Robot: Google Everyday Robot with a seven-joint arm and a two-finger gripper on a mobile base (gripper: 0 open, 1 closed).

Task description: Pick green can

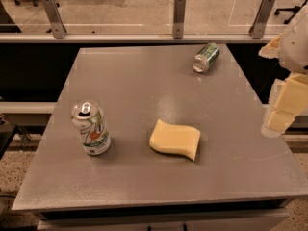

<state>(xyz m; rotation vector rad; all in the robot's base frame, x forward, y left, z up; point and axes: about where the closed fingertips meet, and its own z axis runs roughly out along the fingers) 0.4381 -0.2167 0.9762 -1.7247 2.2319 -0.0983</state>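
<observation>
The green can (206, 57) lies on its side near the far right of the grey table (144, 81), its silver end facing me. My gripper (278, 121) hangs at the right edge of the view, above the table's right edge. It is nearer to me than the can and to the can's right, well apart from it and holding nothing that I can see.
A white 7UP can (90, 127) stands upright at the near left of the table. A yellow sponge (175, 139) lies near the middle front. A glass railing with metal posts (179, 17) runs behind the table's far edge.
</observation>
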